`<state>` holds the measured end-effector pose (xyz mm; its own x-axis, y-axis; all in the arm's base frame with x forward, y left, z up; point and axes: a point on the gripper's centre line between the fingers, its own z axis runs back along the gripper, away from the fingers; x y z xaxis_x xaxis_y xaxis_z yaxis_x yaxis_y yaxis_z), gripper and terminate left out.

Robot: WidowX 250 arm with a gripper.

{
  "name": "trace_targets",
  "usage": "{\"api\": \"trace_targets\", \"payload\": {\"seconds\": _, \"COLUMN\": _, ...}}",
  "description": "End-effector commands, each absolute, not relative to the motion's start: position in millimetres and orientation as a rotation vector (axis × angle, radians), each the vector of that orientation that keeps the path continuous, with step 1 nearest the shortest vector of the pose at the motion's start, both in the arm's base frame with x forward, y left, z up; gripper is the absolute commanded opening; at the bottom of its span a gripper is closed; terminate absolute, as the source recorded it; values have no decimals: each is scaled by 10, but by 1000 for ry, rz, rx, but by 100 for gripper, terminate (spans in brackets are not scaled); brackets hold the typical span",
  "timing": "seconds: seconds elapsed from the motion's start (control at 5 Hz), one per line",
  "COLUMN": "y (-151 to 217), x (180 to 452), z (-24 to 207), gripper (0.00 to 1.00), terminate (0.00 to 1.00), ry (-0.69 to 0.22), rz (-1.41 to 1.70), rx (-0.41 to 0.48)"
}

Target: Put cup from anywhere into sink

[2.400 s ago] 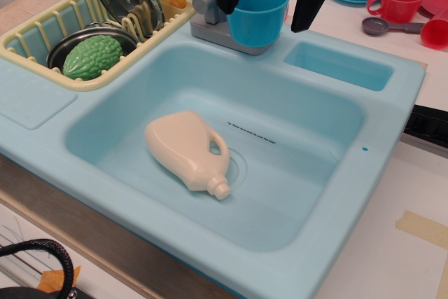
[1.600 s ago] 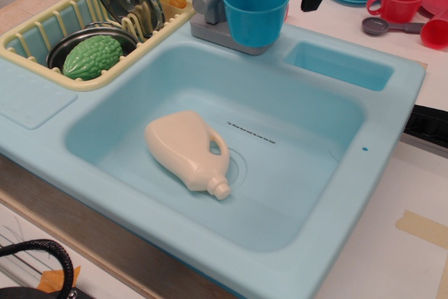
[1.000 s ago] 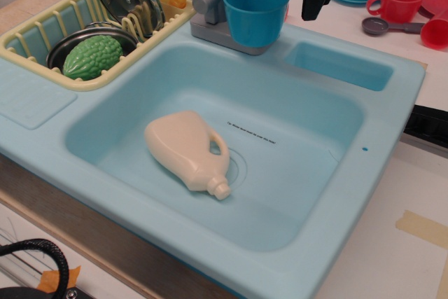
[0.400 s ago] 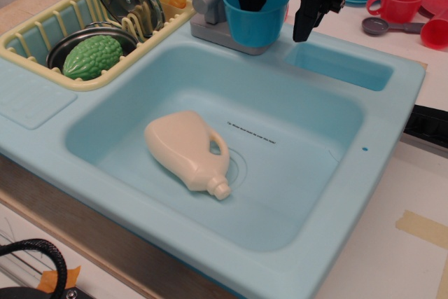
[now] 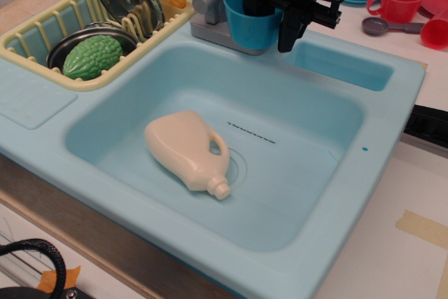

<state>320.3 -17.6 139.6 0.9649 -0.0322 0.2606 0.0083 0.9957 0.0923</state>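
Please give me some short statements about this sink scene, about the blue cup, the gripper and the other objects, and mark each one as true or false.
1. The blue cup stands upright on the back ledge of the sink, beside the grey faucet. True.
2. The gripper has one finger inside the cup and one outside it. True.
3. A cream bottle stands upright in the basin. False: it lies on its side near the drain mark.
4. The green bumpy vegetable lies in the basin. False: it sits in a metal bowl in the yellow dish rack.
5. A red mug stands on the table behind the sink. True.
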Motion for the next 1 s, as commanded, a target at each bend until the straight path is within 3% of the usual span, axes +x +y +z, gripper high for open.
{"api": "trace_targets", "payload": {"seconds": 0.0, "y": -177, "x": 3172, "z": 1524, "gripper": 0, "terminate": 0, "ry": -275, "rz": 5, "rx": 108}}
{"api": "trace_targets", "payload": {"seconds": 0.4, "y": -395, "x": 2907, "z": 1699, "gripper": 0, "terminate": 0, "ry": -281, "rz": 83, "rx": 151}}
{"api": "trace_targets", "payload": {"seconds": 0.8, "y": -631, "x": 2573, "z": 1456, "gripper": 0, "terminate": 0, "ry": -319, "rz": 194, "rx": 94}}
